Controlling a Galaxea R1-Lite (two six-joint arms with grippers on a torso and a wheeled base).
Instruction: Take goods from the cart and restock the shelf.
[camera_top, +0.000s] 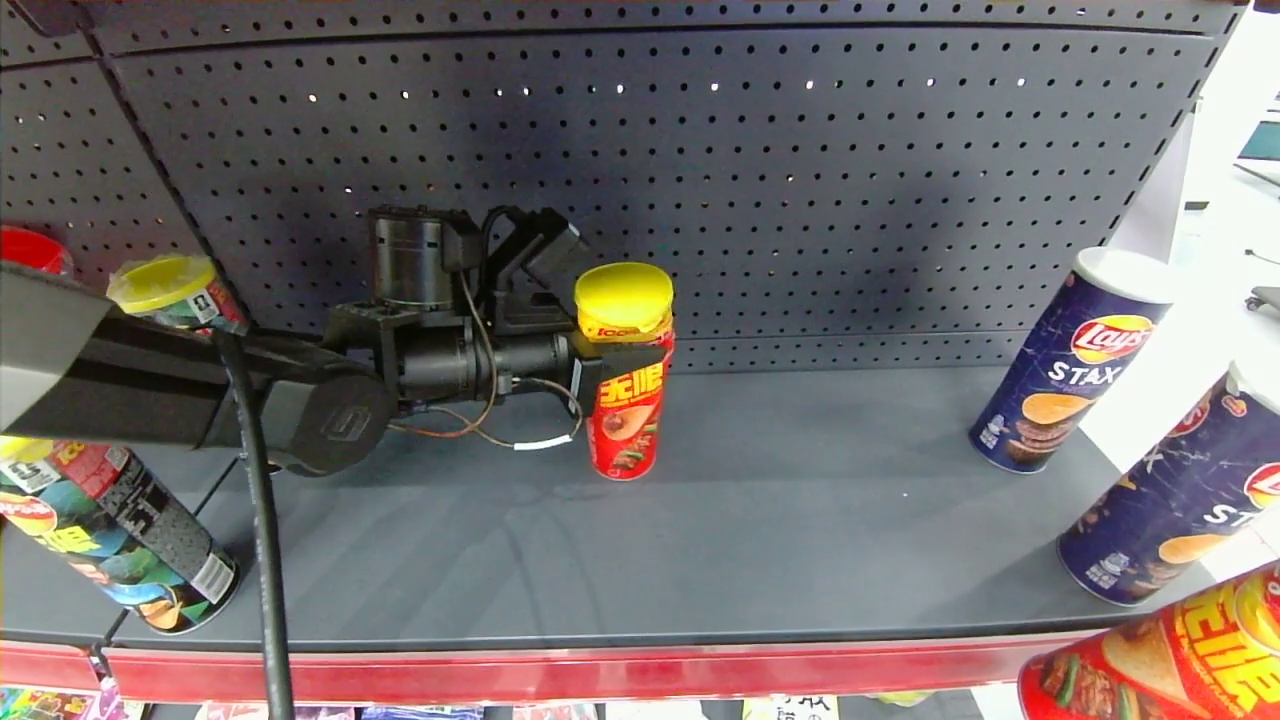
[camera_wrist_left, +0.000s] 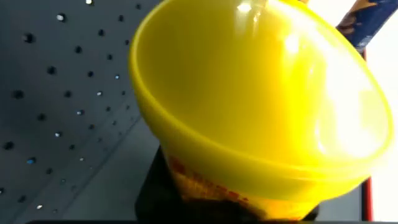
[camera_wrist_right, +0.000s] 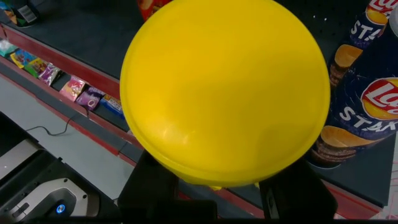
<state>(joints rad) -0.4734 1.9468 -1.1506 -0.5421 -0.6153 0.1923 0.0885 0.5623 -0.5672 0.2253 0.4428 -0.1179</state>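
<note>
A red chip can (camera_top: 625, 420) with a yellow lid (camera_top: 624, 293) stands upright on the grey shelf (camera_top: 780, 530), close to the pegboard back. My left gripper (camera_top: 628, 358) comes in from the left and is shut on its upper part; its lid (camera_wrist_left: 255, 93) looms close in the left wrist view. A second red can (camera_top: 1180, 650) with a yellow lid (camera_wrist_right: 224, 93) lies tilted at the shelf's front right corner, off the shelf, with my right gripper (camera_wrist_right: 217, 193) shut on it. Dark fingers (camera_wrist_right: 152, 186) show on either side below the lid.
Two blue chip cans (camera_top: 1070, 370) (camera_top: 1175, 500) stand at the shelf's right end. Several cans (camera_top: 110, 520) (camera_top: 170, 290) crowd the left end behind the arm. The shelf has a red front lip (camera_top: 600, 675). Small packets (camera_wrist_right: 74, 87) lie on a lower shelf.
</note>
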